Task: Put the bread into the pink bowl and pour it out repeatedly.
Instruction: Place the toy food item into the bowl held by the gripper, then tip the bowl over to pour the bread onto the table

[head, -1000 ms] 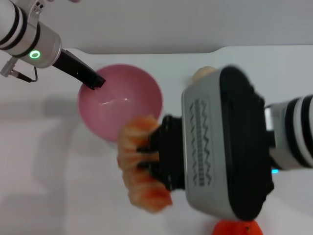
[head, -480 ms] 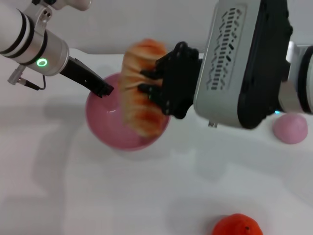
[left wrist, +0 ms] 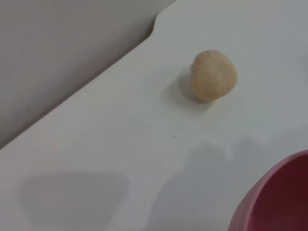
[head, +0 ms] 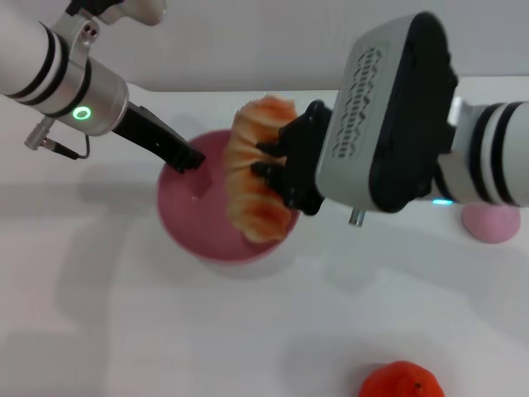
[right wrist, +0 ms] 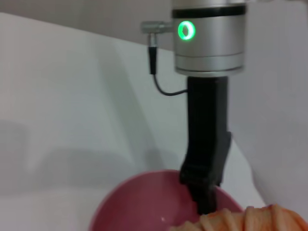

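Since half a second ago: bread carried slightly right and lower, bowl shifted slightly right with the left arm.

Head view: right gripper clamped on the bread, black fingers pressed into the middle of the roll. Bread held upright, above the right side of the pink bowl, lower end overlapping the rim; contact with the bowl not determinable. Left gripper at the bowl's far left rim, black fingers closed on the edge, tip inside the bowl. Bowl resting on the white surface. Pink lump on the surface at far right, well apart from the bowl. Orange fruit at the near edge, right of centre.

Left wrist view: own fingers not visible. Beige lump on the surface near its notched far edge. Curved pink bowl rim in one corner, apart from the lump.

Right wrist view: left arm's silver wrist with green ring light, black fingers reaching down onto the bowl rim. Orange-and-cream ridges of the bread just beside that rim.
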{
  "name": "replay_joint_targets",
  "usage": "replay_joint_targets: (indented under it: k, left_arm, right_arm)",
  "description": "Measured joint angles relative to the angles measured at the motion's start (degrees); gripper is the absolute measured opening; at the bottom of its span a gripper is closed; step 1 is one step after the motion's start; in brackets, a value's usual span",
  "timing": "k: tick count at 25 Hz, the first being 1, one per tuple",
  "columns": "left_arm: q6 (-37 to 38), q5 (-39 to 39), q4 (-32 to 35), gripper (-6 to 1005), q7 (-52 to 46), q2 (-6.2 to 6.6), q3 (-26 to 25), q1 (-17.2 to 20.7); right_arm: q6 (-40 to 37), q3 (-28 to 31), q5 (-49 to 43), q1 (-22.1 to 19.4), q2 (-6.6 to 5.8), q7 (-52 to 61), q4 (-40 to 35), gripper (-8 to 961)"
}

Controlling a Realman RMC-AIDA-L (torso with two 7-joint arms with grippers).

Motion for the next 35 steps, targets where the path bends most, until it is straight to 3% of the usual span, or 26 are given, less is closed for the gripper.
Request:
replay_joint_targets:
  k: [6,18,21,27,31,35]
  left_arm:
    - [0.04,-0.8,0.21,42,0.01,-0.04,1.29,0.0]
    - [-0.13,-1.06,-0.03,41,0.02,-0.05,1.37,0.54]
    - [-0.57,-1.08,-0.06,42,0.02,-0.05,1.48,0.91]
    - [-1.29,-1.35,-0.04,42,0.02,-0.05,1.59,1.34]
    - [-1.98,-2.91,-0.03,42,0.55,-0.04,2.07,1.73]
    - [-2.83,-3.82,-0.07,41,1.4,-0.01,2.15,2.01]
  right_arm:
    - [-0.41,-0.82,-0.12,0.39,-0.05,0.02,0.62,128]
    - [1.42,-0.51,-0.27,-1.02,0.0,-0.25,0.26,453]
    - [6.41,-0.19,-0.29,-3.63,0.01,-0.32,-1.25,480]
    - [23.37,-0.97,2.63,-12.67,-0.11,-1.11,-5.13,480]
    - [30.89,-0.06,11.22,-16.87,-0.16,-3.89,-5.32,481]
    - [31.78,3.03,23.62,-18.96,-0.28,-9.72,-4.56,481]
